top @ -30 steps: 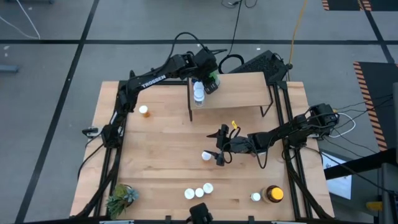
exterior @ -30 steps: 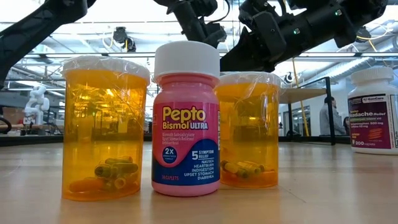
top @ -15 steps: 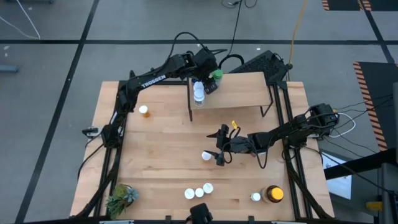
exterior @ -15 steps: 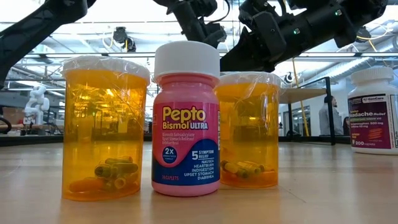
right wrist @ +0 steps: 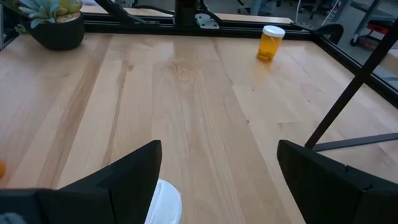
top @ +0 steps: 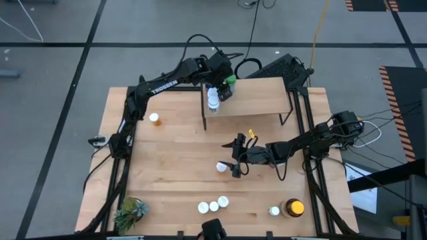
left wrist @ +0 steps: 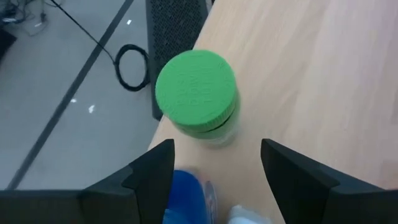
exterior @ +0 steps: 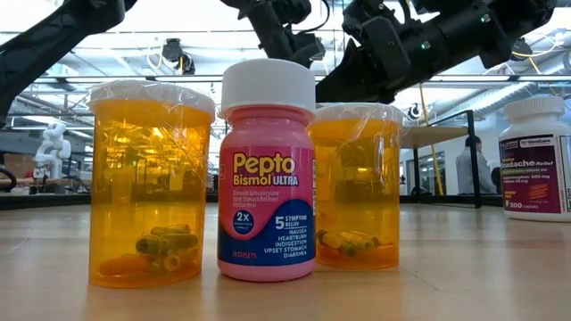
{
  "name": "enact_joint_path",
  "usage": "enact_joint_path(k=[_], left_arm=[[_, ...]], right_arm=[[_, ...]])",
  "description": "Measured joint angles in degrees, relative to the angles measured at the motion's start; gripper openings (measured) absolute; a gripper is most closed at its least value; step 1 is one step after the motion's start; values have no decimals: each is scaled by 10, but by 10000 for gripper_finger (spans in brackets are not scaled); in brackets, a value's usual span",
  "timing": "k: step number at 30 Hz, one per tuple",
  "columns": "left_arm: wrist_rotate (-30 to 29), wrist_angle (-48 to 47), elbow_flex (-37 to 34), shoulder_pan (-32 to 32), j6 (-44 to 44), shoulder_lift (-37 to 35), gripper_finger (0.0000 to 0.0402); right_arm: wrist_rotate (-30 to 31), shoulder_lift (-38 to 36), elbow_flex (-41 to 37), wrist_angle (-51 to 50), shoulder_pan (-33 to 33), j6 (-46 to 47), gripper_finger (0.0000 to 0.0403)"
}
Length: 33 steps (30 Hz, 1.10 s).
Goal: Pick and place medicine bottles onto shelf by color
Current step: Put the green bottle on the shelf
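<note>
A green-capped medicine bottle (left wrist: 196, 90) stands upright on the far left corner of the light-wood shelf (top: 260, 97). My left gripper (left wrist: 214, 174) is open just in front of it, fingers apart and clear of it. A blue-capped bottle (left wrist: 186, 193) and a white-capped one (top: 213, 103) stand on the shelf's left edge below that gripper. Near the table's middle my right gripper (top: 232, 160) is open beside a white-capped bottle (top: 221, 167). In the right wrist view that cap (right wrist: 163, 202) shows low between the fingers, and no touch shows.
An orange bottle (top: 154, 119) stands at the left. Three white-capped bottles (top: 213, 206) sit by the near edge, with a small white one (top: 274, 211) and an amber jar (top: 293, 208) at the near right. A plant (top: 130, 213) occupies the near left corner. Shelf leg (right wrist: 354, 93) stands close.
The green cap shows more fully at my left gripper's far side than a second ago. The right arm and the other bottles have kept still.
</note>
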Motion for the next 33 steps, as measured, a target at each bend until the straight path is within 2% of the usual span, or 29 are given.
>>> enact_joint_path(k=[6, 11, 17, 22, 24, 27, 30, 33], left_arm=[[-38, -19, 0, -3, 52, -40, 242], [-44, -32, 0, -5, 60, -93, 260], [-50, -48, 0, -13, 32, -175, 273], [-42, -59, -16, -40, 22, -230, 273], [-41, -51, -58, -55, 21, -256, 273], [-51, -2, -159, -81, 21, -296, 273], [-65, 63, -284, -98, 16, -348, 273], [-74, 139, -414, -109, 3, -410, 273]], right_arm=[[0, 0, 0, -4, 2, -1, 313], [10, -5, 0, 20, 5, -29, 313], [113, -66, 0, 53, -1, -101, 313], [195, -136, 5, 121, -45, -254, 313], [197, -164, 19, 98, -84, -275, 313], [171, -196, 58, 23, -156, -254, 313], [99, -208, 93, -41, -231, -201, 313], [-9, -210, 113, -52, -301, -148, 313]])
